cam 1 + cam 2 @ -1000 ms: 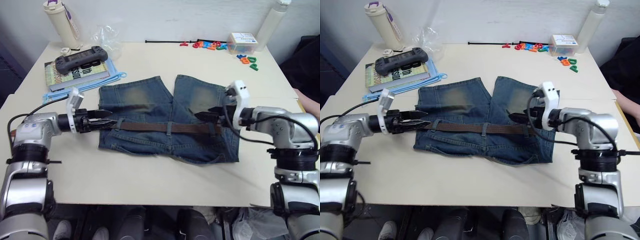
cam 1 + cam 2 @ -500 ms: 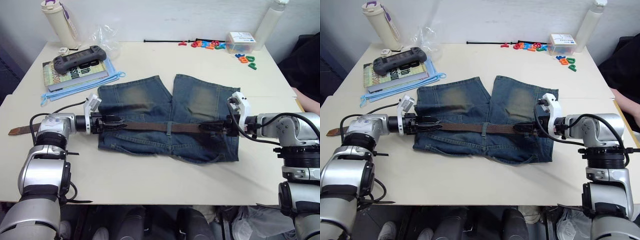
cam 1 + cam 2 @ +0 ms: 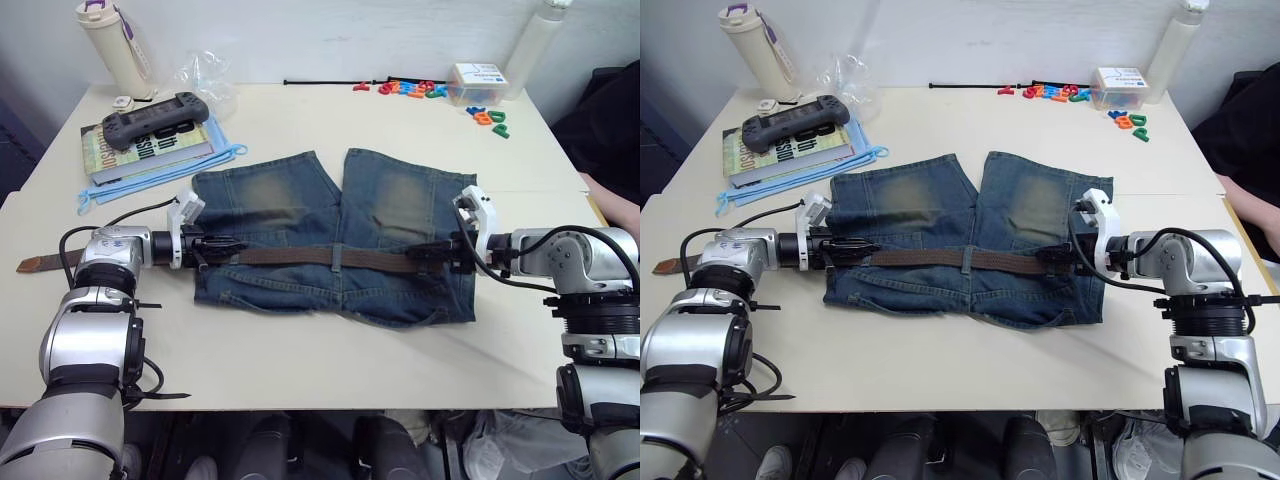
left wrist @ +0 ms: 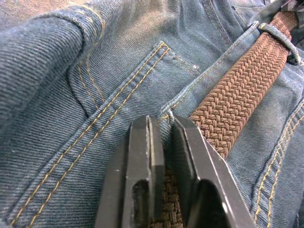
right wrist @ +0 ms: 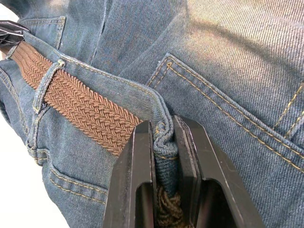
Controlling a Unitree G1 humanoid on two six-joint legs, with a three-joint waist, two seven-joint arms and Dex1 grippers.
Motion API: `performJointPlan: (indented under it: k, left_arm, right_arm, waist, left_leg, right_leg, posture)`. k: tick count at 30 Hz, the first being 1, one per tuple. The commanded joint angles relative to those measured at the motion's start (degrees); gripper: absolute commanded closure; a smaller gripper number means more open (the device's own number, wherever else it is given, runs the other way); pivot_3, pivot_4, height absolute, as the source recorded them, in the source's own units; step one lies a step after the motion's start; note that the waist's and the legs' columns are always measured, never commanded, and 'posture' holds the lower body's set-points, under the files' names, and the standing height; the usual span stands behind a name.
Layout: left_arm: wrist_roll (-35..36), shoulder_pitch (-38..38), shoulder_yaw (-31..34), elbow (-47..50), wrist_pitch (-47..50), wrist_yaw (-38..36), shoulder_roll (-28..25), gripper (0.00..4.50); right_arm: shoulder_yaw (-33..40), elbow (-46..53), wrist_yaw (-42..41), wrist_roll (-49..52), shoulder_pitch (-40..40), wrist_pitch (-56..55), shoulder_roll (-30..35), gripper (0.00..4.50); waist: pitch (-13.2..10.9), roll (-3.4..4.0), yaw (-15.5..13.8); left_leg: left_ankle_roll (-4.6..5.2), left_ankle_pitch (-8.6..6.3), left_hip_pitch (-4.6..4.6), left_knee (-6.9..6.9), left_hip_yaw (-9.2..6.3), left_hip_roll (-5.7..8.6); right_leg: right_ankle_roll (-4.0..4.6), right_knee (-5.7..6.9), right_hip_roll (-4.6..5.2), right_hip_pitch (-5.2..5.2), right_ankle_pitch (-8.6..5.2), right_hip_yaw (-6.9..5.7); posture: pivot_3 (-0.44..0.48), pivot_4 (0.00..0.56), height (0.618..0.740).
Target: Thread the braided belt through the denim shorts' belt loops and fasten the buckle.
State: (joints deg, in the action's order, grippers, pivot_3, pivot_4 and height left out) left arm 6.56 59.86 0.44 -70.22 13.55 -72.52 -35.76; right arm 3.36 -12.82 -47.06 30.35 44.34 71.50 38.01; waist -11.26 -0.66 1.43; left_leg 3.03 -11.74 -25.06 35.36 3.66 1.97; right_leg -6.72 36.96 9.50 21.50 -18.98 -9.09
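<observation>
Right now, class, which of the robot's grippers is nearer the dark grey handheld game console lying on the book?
Left. The left gripper is at the denim shorts' left waistband end, just below the console; the right gripper is at the far waistband end.

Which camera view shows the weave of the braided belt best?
The left wrist view: the braided belt lies close, each strand plain. The right wrist view shows it nearly as well; the eye views show a thin brown strip.

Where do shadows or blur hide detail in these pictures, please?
Left wrist view: the left hand close up is soft, the braided belt crisp. Right wrist view: denim shorts shadowed between the fingers. Left eye view: soft shadow under the shorts' lower edge.
</observation>
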Motion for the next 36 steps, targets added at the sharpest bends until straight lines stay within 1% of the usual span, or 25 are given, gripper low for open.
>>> performJointPlan:
  k: [1, 2, 5, 8, 13, 15, 16, 17, 19, 21, 22, 23, 24, 25, 26, 27, 28, 30, 33, 36]
  left_arm:
    - [0.8, 0.4, 2.3, 0.6, -1.2, 0.8, 0.3, 3.71]
    - [1.0, 0.5, 2.9, 1.0, -1.4, 0.9, 0.2, 3.71]
    - [3.2, 0.6, 5.1, 3.7, 0.9, -2.0, -0.8, 3.71]
    - [4.1, -0.8, 6.2, 6.8, 1.7, -3.8, -1.9, 3.71]
    - [7.2, -7.0, 8.8, 17.9, 1.6, -4.7, -3.4, 3.71]
    - [9.3, -13.3, 10.7, 27.8, 0.6, -3.7, -3.6, 3.71]
    - [9.5, -18.9, 11.3, 34.9, -3.8, -3.2, -3.6, 3.71]
    - [9.5, -23.0, 11.8, 40.0, -6.9, -2.7, -3.7, 3.71]
    - [9.6, -32.0, 14.2, 51.9, -14.5, 0.1, -2.9, 3.71]
    - [9.5, -38.3, 15.7, 59.9, -21.4, 2.5, -2.1, 3.71]
    - [9.6, -41.2, 16.3, 63.0, -24.3, 3.3, -1.7, 3.71]
    - [9.8, -43.2, 16.5, 65.0, -26.3, 4.0, -1.5, 3.71]
    - [9.2, -46.3, 16.4, 66.4, -30.7, 3.6, -1.5, 3.71]
    - [8.3, -48.7, 16.3, 66.7, -34.9, 3.5, -1.7, 3.71]
    - [7.4, -51.3, 16.0, 65.8, -39.6, 2.7, -2.2, 3.71]
    - [6.8, -53.4, 15.6, 64.6, -43.3, 2.1, -2.7, 3.71]
    - [6.5, -55.3, 15.2, 62.3, -48.0, 1.0, -3.4, 3.71]
    - [5.9, -58.1, 14.5, 57.4, -54.2, -0.6, -5.3, 3.71]
    - [4.4, -58.6, 13.7, 49.0, -60.0, -0.5, -7.9, 3.71]
    - [1.4, -57.6, 12.4, 40.5, -62.6, 1.6, -10.8, 3.71]
  right_arm:
    - [1.6, 2.2, -1.0, 0.8, 0.0, -3.4, 0.8, 4.35]
    - [2.1, 2.6, -1.1, 1.1, -0.2, -3.7, 0.8, 4.36]
    - [3.9, 5.8, -1.5, 2.5, -1.3, -4.5, 1.6, 4.36]
    - [5.5, 7.6, -1.1, 3.4, -2.1, -4.3, 1.6, 4.36]
    - [8.0, 12.7, -0.1, 5.4, -4.7, -4.8, 1.4, 4.36]
    - [9.8, 17.7, -1.1, 6.8, -7.9, -8.7, 0.5, 4.36]
    - [10.5, 22.2, -3.0, 7.6, -11.1, -11.8, 0.5, 4.36]
    - [10.9, 25.3, -4.2, 8.3, -13.3, -14.0, 0.7, 4.36]
    - [11.3, 34.6, -9.3, 8.4, -22.3, -21.0, 2.2, 4.36]
    - [10.8, 40.4, -14.1, 6.5, -30.5, -27.9, 4.6, 4.36]
    - [10.2, 42.1, -16.1, 4.7, -34.5, -31.4, 6.2, 4.36]
    - [9.9, 43.0, -17.3, 3.5, -37.2, -33.8, 7.3, 4.36]
    - [8.8, 43.0, -19.1, 0.0, -40.8, -38.6, 9.3, 4.36]
    - [7.7, 42.5, -20.3, -3.3, -43.7, -42.8, 11.1, 4.36]
    - [6.3, 41.4, -21.3, -6.7, -46.0, -46.9, 13.1, 4.36]
    - [5.3, 40.5, -21.6, -8.9, -47.4, -49.2, 14.6, 4.36]
    - [4.0, 39.4, -20.7, -10.7, -47.9, -49.0, 16.0, 4.36]
    - [1.8, 37.1, -18.8, -14.3, -47.9, -49.3, 18.2, 4.36]
    - [-0.4, 34.1, -17.2, -18.4, -47.5, -51.1, 20.0, 4.36]
    - [-1.3, 32.4, -16.9, -19.9, -46.9, -51.9, 21.4, 4.36]
  waist:
    - [0.0, 0.0, 0.0]
    - [0.0, 0.0, 0.0]
    - [0.0, -0.03, 0.0]
    - [-0.1, -0.09, 0.1]
    - [-0.1, -0.09, 0.2]
    - [-0.1, -0.09, 0.2]
    - [-0.1, -0.09, 0.2]
    - [-0.1, -0.08, 0.2]
    - [-0.1, -0.08, 0.1]
    - [-0.1, -0.08, -0.1]
    - [-0.1, -0.08, -0.4]
    - [-0.1, -0.08, -0.6]
    - [-0.1, -0.08, -1.0]
    - [0.0, -0.07, -1.3]
    - [-0.1, -0.05, -1.3]
    - [0.0, -0.04, -1.4]
    - [0.0, 0.01, -1.2]
    - [0.0, 0.01, -1.3]
    - [0.0, 0.03, -1.6]
    - [0.0, 0.07, -2.5]
  left_leg:
    - [0.0, 0.0, 0.0, 0.02, 0.0, 0.0]
    - [0.0, 0.0, -0.01, 0.04, 0.0, 0.0]
    - [0.0, 0.0, -0.05, 0.05, -0.01, 0.0]
    - [0.0, 0.0, -0.09, 0.06, -0.02, 0.0]
    - [0.0, 0.0, -0.04, 0.05, -0.01, -0.02]
    - [0.0, 0.0, -0.05, 0.04, -0.02, -0.02]
    - [-0.01, -0.01, -0.04, 0.04, -0.01, -0.02]
    - [-0.01, -0.01, -0.05, 0.02, -0.01, -0.02]
    - [0.0, -0.08, 0.02, -0.07, 0.0, -0.02]
    - [0.0, -0.15, -0.06, -0.15, -0.07, -0.03]
    - [-0.01, -0.23, 0.03, -0.15, -0.09, -0.07]
    - [0.05, -0.26, -0.02, -0.13, -0.11, -0.07]
    - [0.07, -0.28, 0.04, -0.13, -0.07, -0.06]
    - [0.14, -0.35, 0.15, -0.11, -0.07, -0.06]
    - [0.03, -0.62, 0.33, -0.11, -0.01, -0.07]
    - [0.01, -0.72, 0.61, -0.13, 0.04, -0.07]
    - [-0.06, -0.88, 0.88, -0.13, 0.1, -0.1]
    - [0.2, -1.17, 0.93, -0.13, 0.21, -0.21]
    - [0.13, -1.17, 0.9, -0.14, 0.17, -0.29]
    - [-0.18, -1.05, 0.87, -0.14, 0.15, -0.34]
  right_leg:
    - [-0.01, 0.01, 0.0, 0.0, 0.0, 0.0]
    - [-0.01, 0.01, 0.0, 0.0, 0.0, 0.0]
    - [-0.01, 0.01, 0.0, 0.01, 0.01, -0.01]
    - [-0.01, 0.0, 0.0, 0.02, 0.01, -0.03]
    - [-0.01, 0.02, 0.0, 0.02, 0.01, 0.01]
    - [-0.01, -0.02, 0.0, 0.02, 0.01, 0.01]
    - [-0.01, 0.0, 0.01, 0.01, 0.01, 0.04]
    - [-0.01, -0.05, 0.01, 0.01, 0.01, 0.04]
    - [-0.01, -0.15, 0.05, -0.04, 0.01, 0.06]
    - [-0.01, -0.4, 0.07, -0.06, 0.01, 0.08]
    - [-0.01, -0.5, 0.1, -0.24, 0.01, 0.12]
    - [-0.09, -0.57, 0.06, -0.24, 0.06, 0.04]
    - [-0.13, -0.55, 0.07, -0.26, 0.1, 0.04]
    - [-0.18, -0.66, 0.1, -0.44, 0.16, 0.02]
    - [-0.25, -1.09, 0.14, -0.59, 0.27, 0.02]
    - [-0.28, -1.18, 0.19, -0.86, 0.29, 0.04]
    - [-0.3, -1.32, 0.27, -1.12, 0.3, 0.07]
    - [-0.28, -1.47, 0.25, -1.14, 0.37, 0.12]
    - [-0.22, -1.48, 0.26, -1.02, 0.36, 0.17]
    - [-0.17, -1.51, 0.23, -0.99, 0.34, 0.09]
  posture:
    - [0.0, 0.15, 0.717]
    - [0.0, 0.15, 0.717]
    - [0.0, 0.15, 0.717]
    - [0.0, 0.15, 0.717]
    - [0.0, 0.15, 0.717]
    - [0.0, 0.15, 0.717]
    - [0.0, 0.15, 0.717]
    - [0.0, 0.15, 0.717]
    - [0.0, 0.15, 0.717]
    - [0.0, 0.15, 0.717]
    - [0.0, 0.15, 0.717]
    - [0.0, 0.15, 0.717]
    - [0.0, 0.15, 0.717]
    - [0.0, 0.15, 0.717]
    - [0.0, 0.15, 0.717]
    - [0.0, 0.15, 0.717]
    - [0.0, 0.15, 0.717]
    - [0.0, 0.15, 0.717]
    - [0.0, 0.15, 0.717]
    - [0.0, 0.15, 0.717]
